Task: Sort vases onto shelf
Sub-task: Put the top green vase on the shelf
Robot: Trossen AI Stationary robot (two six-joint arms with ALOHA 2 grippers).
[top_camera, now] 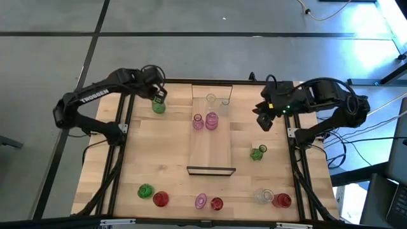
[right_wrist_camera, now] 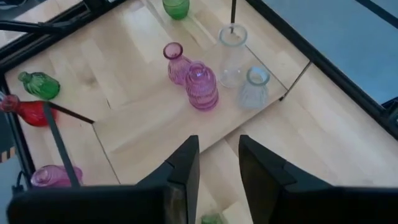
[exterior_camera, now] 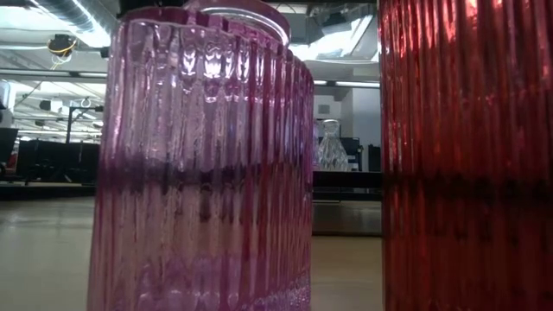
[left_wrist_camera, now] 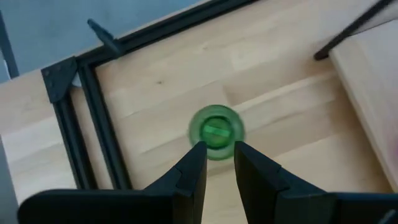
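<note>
Left claw hung above the counter with its fingers narrowly parted and empty, a green vase standing directly under their tips. Right claw hovered on the shelf's other side, fingers likewise narrow and empty. Ahead of it on the shelf stood two pink vases and two clear vases.

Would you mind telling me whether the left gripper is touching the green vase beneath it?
Cannot tell: the left wrist view shows the left gripper over the green vase.
</note>
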